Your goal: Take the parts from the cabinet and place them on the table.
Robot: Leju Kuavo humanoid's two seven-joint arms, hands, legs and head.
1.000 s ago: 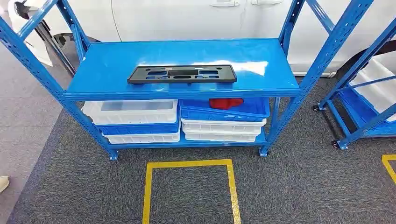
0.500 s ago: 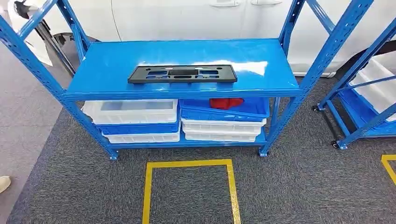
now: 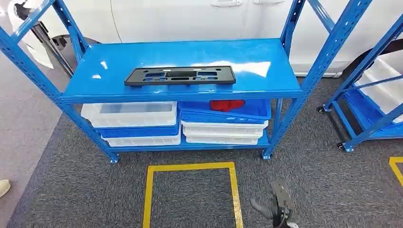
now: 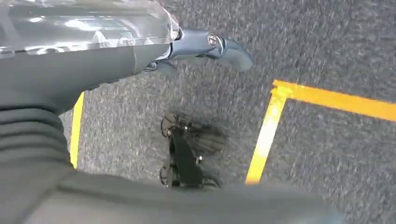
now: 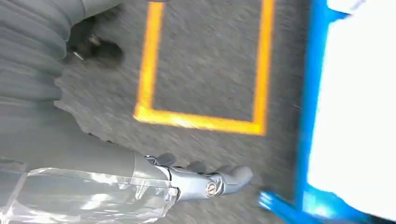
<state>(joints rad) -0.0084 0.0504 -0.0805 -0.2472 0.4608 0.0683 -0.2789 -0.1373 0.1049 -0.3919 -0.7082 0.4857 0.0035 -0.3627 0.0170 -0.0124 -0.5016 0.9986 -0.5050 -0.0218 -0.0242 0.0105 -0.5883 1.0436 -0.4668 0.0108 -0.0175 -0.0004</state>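
A flat black part [image 3: 179, 75] with several cut-outs lies near the front of the top shelf of the blue cabinet [image 3: 266, 57]. A red part [image 3: 227, 105] lies in the upper blue bin [image 3: 259, 110] on the lower shelf, half hidden by the shelf edge. My right hand [image 3: 278, 209] shows blurred, low over the carpet, well short of the cabinet, fingers apart and holding nothing. In the right wrist view the right hand [image 5: 205, 184] hangs over the floor by the cabinet's foot. My left hand [image 4: 205, 46] hangs over the carpet, thumb out, holding nothing.
White and blue bins [image 3: 135, 121] are stacked on the lower shelf. A yellow taped square [image 3: 190, 190] marks the carpet before the cabinet. A second blue rack [image 3: 370, 104] on castors stands at the right. A white car [image 3: 190, 19] is behind. A person's shoe [image 3: 4, 186] is at the left edge.
My right hand has come up into the head view at the bottom. The picture has shifted slightly, so the camera moved; the parts lie where they were.
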